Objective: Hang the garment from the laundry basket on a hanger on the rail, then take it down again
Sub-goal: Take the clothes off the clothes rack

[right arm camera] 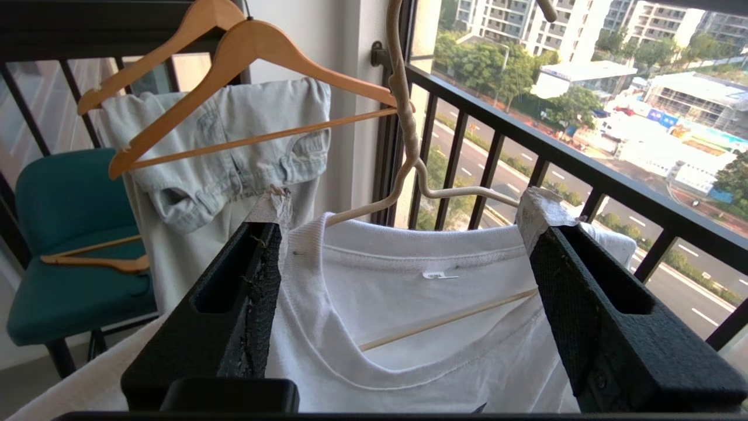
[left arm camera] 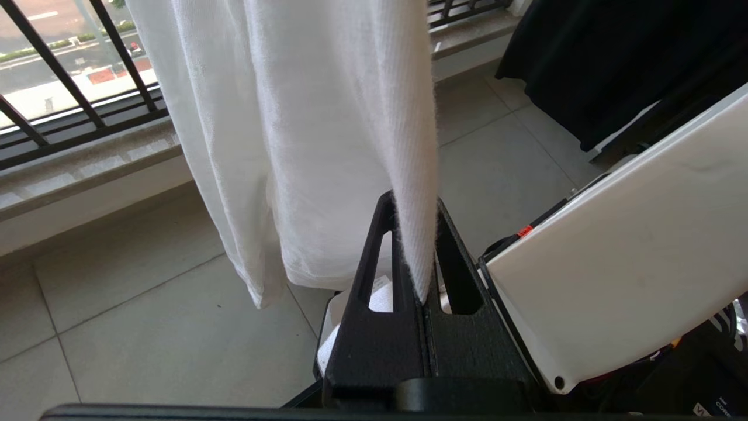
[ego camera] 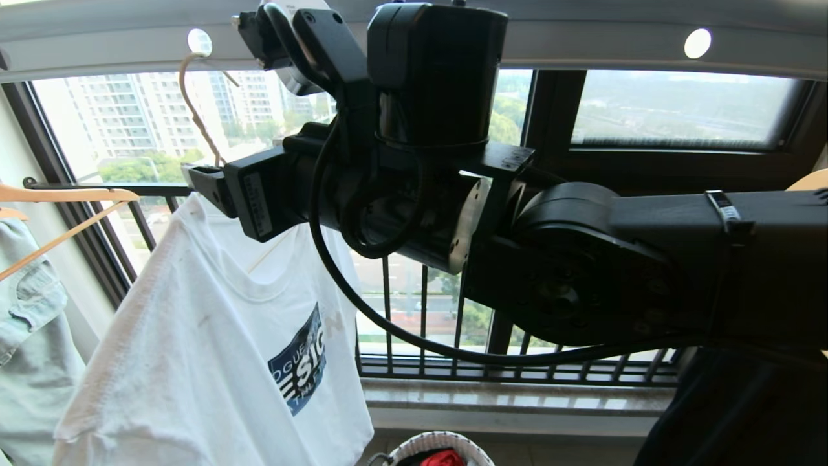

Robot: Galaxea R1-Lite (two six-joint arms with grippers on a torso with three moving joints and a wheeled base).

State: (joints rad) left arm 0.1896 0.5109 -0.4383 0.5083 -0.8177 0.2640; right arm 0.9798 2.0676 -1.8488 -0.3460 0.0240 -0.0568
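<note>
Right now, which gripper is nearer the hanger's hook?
Right. The right gripper sits open astride the T-shirt's collar, just under the hanger hook; the left gripper pinches the shirt's lower edge.

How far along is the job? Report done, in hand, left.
Done: the T-shirt hangs on the wire hanger, hooked on the rail.
In hand: left pincer pinches the shirt's lower cloth; right pincer stands open around the collar.
Left: taking it down.
</note>
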